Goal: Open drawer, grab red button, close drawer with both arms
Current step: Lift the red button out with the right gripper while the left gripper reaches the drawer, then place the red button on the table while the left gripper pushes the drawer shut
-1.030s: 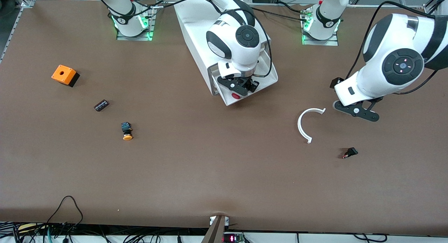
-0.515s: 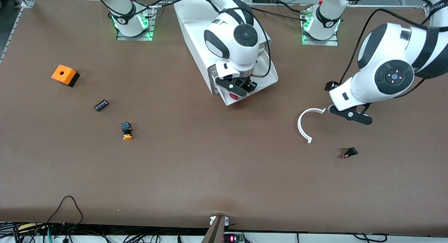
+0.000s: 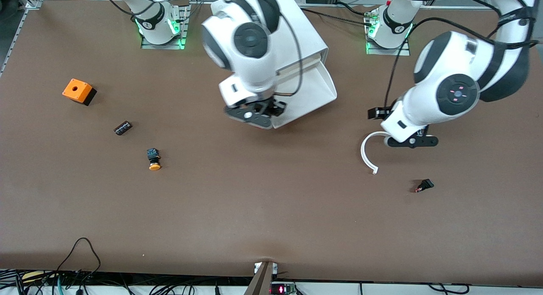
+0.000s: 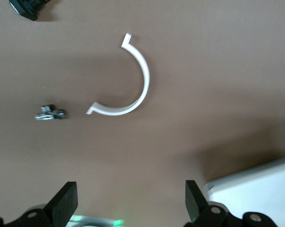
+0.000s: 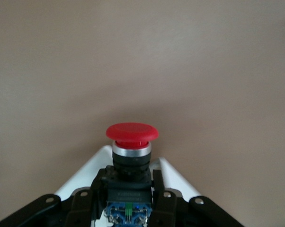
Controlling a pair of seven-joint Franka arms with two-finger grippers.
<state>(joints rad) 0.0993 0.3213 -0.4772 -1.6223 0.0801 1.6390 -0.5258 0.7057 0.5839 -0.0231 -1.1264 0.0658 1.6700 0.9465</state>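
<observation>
Right tool [image 5: 128, 198] pinches the button [image 5: 131, 142] by its black body, cap clear, above the open drawer [image 3: 312, 89]; left tool [image 4: 128, 205] (spread wide) hovers over the white arc [image 4: 128, 82], probably placed to push.

Front view: high, looking down across the whole tabletop [image 3: 271, 210] toward both arm bases. Left wrist view: looks straight down from well above; shares the white curved piece [image 3: 368, 153] [image 4: 133, 90] with the front view. Right wrist view: close, over its hand, showing a corner of the drawer [image 5: 97, 163] [image 3: 314, 91].
</observation>
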